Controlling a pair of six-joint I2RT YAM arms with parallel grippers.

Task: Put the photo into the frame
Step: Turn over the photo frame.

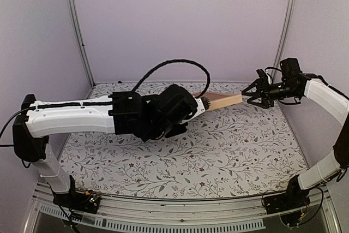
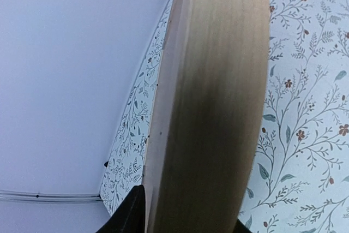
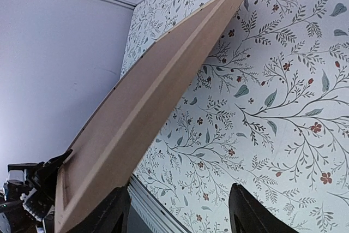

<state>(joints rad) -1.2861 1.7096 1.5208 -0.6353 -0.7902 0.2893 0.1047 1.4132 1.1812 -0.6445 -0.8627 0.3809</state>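
The frame [image 1: 224, 101], light natural wood, hangs tilted above the floral table. My left gripper [image 1: 199, 105] is shut on its left end. In the left wrist view the frame's wooden edge [image 2: 212, 107] fills the middle, with my left gripper [image 2: 188, 214] clamped on either side of it. My right gripper [image 1: 252, 95] stands open at the frame's right end. In the right wrist view the frame's brown back [image 3: 147, 107] runs past the left finger, and only tablecloth shows inside my right gripper [image 3: 177, 211]. The photo is out of view.
A floral cloth [image 1: 218, 145] covers the table. Pale walls with metal corner posts [image 1: 76, 25] close in the back and sides. A black cable [image 1: 174, 65] loops above the left arm. A ribbed rail [image 1: 163, 225] runs along the near edge.
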